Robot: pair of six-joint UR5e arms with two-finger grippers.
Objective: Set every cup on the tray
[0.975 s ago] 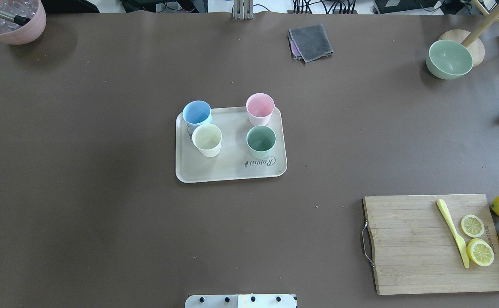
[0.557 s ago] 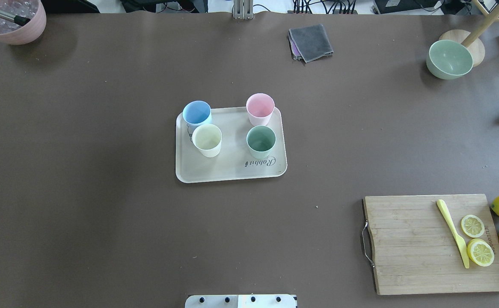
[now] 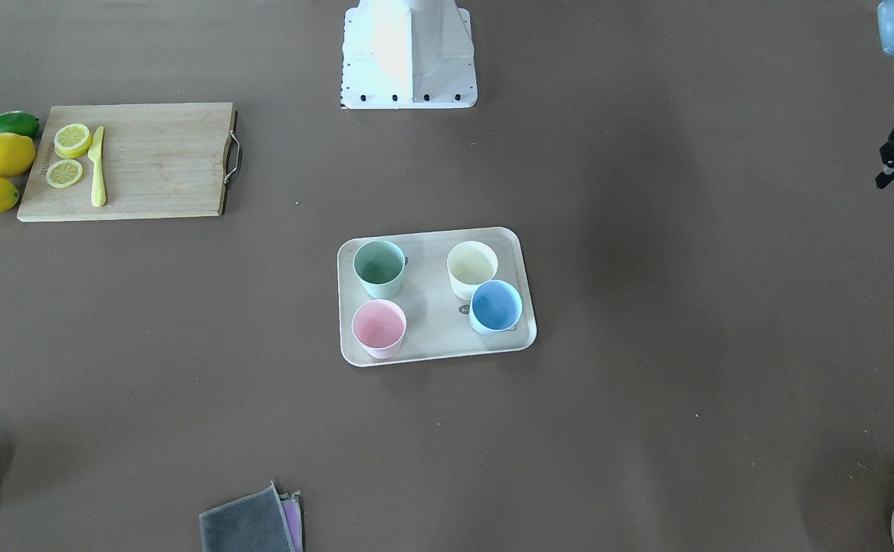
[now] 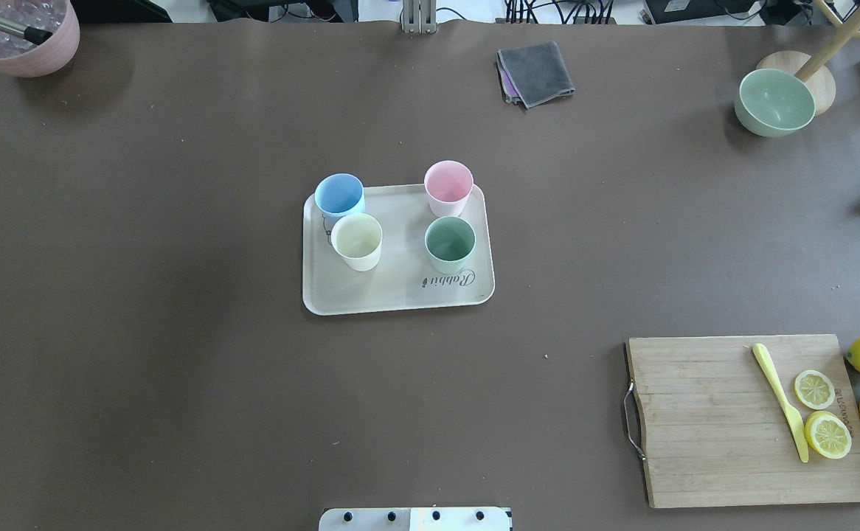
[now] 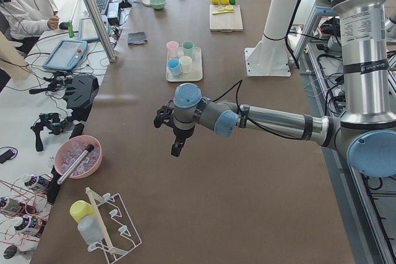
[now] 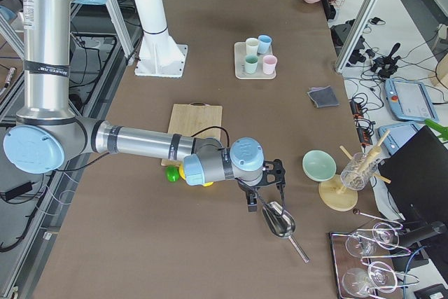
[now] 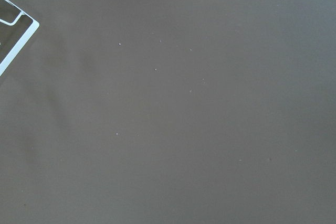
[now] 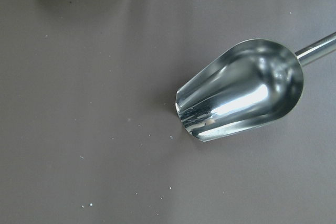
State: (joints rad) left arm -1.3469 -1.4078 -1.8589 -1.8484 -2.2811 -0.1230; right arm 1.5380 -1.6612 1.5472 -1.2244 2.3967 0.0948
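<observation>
The cream tray (image 4: 400,291) with the "Rabbit" script lies mid-table. All four cups stand upright on it: light blue (image 4: 339,193), cream white (image 4: 356,237), pale pink (image 4: 448,182) and mint green (image 4: 450,240). They also show in the front-facing view: green (image 3: 379,264), cream (image 3: 471,263), blue (image 3: 496,305), pink (image 3: 378,324). My left gripper (image 5: 177,146) hangs over bare table far to the left of the tray. My right gripper (image 6: 252,204) hangs far to the right, above a metal scoop (image 8: 247,93). The right one is open; I cannot tell whether the left is open or shut.
A wooden cutting board (image 4: 710,420) with lemon slices and a yellow knife lies front right, whole lemons beside it. A green bowl (image 4: 774,101) stands back right, a grey cloth (image 4: 535,72) at the back, and a pink bowl (image 4: 24,44) back left.
</observation>
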